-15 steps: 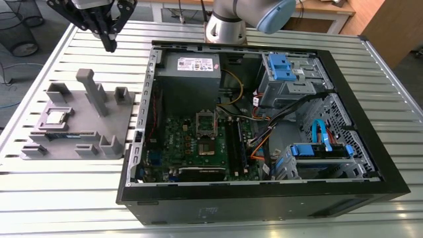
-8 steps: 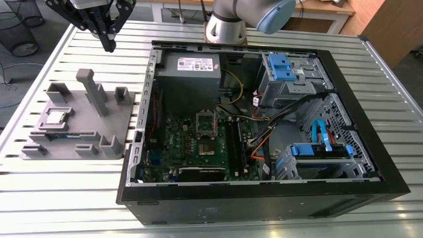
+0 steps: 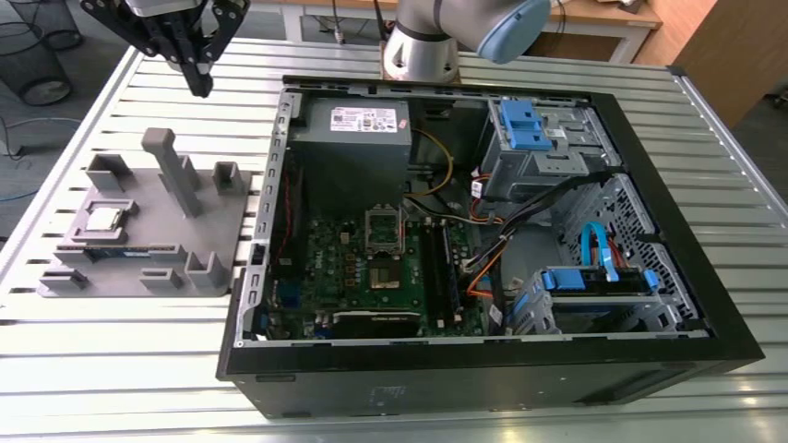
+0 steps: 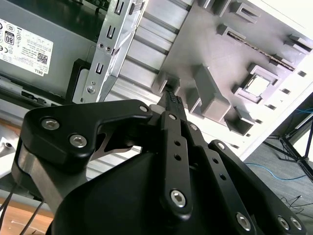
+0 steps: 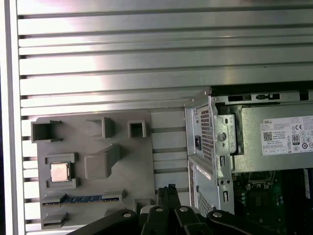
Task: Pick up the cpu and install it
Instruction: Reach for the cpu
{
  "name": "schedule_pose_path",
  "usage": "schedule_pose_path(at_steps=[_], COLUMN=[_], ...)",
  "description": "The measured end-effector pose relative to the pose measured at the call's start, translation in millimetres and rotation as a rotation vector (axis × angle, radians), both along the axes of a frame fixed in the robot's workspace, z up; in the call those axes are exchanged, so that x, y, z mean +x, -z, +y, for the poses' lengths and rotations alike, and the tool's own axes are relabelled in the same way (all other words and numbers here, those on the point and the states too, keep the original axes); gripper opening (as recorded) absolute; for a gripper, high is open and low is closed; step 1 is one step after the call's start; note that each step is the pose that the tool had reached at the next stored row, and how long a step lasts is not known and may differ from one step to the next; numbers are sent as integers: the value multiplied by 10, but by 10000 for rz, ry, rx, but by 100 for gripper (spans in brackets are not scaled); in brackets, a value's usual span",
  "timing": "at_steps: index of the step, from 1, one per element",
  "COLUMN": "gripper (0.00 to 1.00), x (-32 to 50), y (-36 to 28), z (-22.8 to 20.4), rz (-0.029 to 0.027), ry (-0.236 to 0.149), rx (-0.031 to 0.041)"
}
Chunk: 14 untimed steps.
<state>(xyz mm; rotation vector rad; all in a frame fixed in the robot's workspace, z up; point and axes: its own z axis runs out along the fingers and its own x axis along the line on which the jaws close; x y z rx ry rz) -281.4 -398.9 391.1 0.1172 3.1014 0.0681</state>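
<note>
The cpu [image 3: 105, 219] is a small square chip with a silvery top, lying flat in a recess of the grey holder tray [image 3: 148, 268] at the exterior view's left. It also appears in both wrist views, cpu [image 4: 257, 86] and cpu [image 5: 59, 172]. My gripper [image 3: 199, 89] hangs high above the table behind the tray, well clear of the chip. Its black fingers [image 4: 171, 99] are pressed together with nothing between them; the gripper [image 5: 168, 189] points down near the tray's edge beside the case. The motherboard's socket [image 3: 384, 227] sits open inside the computer case.
The open black computer case [image 3: 493, 369] takes up the middle and right of the slatted metal table [image 3: 111, 369]. A grey power-supply box [image 3: 357, 125] sits at its back. A blue memory stick [image 5: 80, 199] lies in the tray. Tall grey posts [image 3: 173, 166] rise from the tray.
</note>
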Motion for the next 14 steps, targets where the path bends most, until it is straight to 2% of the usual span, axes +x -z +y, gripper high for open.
schedule_pose_path(at_steps=[9,14], gripper=[11,11], x=[-31,-77], y=[0,2], z=[0,0], rz=[0,-3], ry=[0,0], rx=[0,0])
